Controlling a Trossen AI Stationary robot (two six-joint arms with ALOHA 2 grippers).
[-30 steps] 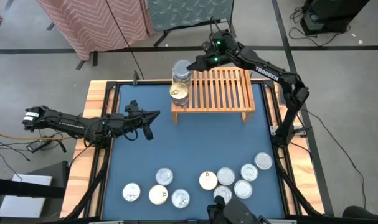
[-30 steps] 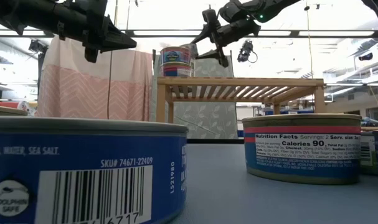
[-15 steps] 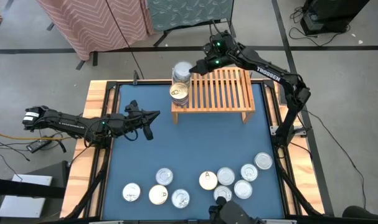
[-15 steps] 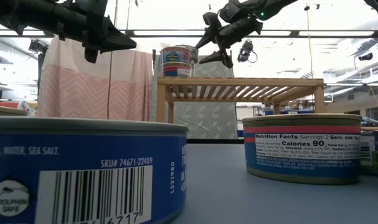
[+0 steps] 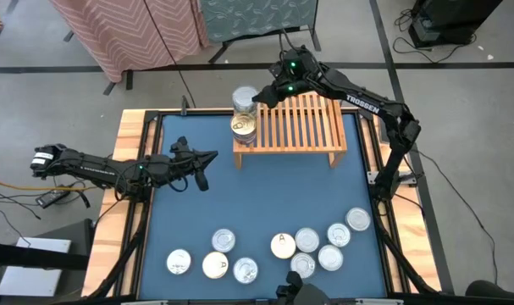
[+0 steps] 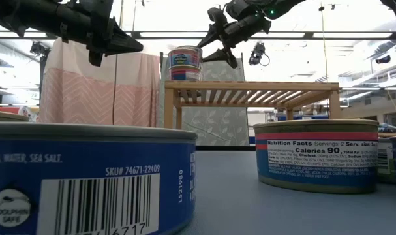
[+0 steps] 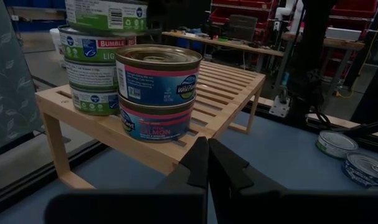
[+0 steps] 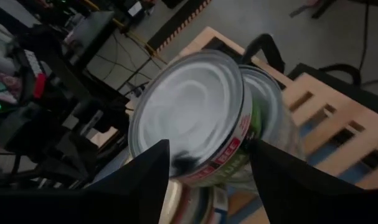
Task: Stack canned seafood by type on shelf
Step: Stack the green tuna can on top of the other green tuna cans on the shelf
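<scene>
The wooden slatted shelf [image 5: 301, 123] [image 6: 250, 88] stands at the table's far side. On its left end are two stacks of cans. A taller stack of green-labelled cans [image 5: 245, 99] [image 7: 104, 50] is farther back, and two pink-labelled salmon cans [image 5: 242, 127] [image 7: 157, 87] sit nearer. My right gripper [image 5: 257, 96] [image 6: 209, 39] [image 8: 208, 149] is at a silver-lidded can [image 8: 189, 118] over the tall stack, a finger on either side. My left gripper [image 5: 207, 157] [image 7: 207, 155] is shut and hovers over the table left of the shelf, pointing at it. My right gripper's fingers [image 8: 148, 180] stand on either side of the can's rim, coming level from the table's right. I cannot tell whether they touch it, or whether the can rests on the stack.
Loose cans lie along the table's near edge in two groups, one on the left [image 5: 212, 263] and one on the right [image 5: 317, 246]. In the low view two of them [image 6: 87, 176] [image 6: 315, 153] fill the foreground. Bare blue table [image 5: 273, 195] lies between them and the shelf.
My right gripper has moved a little toward the table's left, closer over the tall stack, and slightly down. The stacks have not moved.
</scene>
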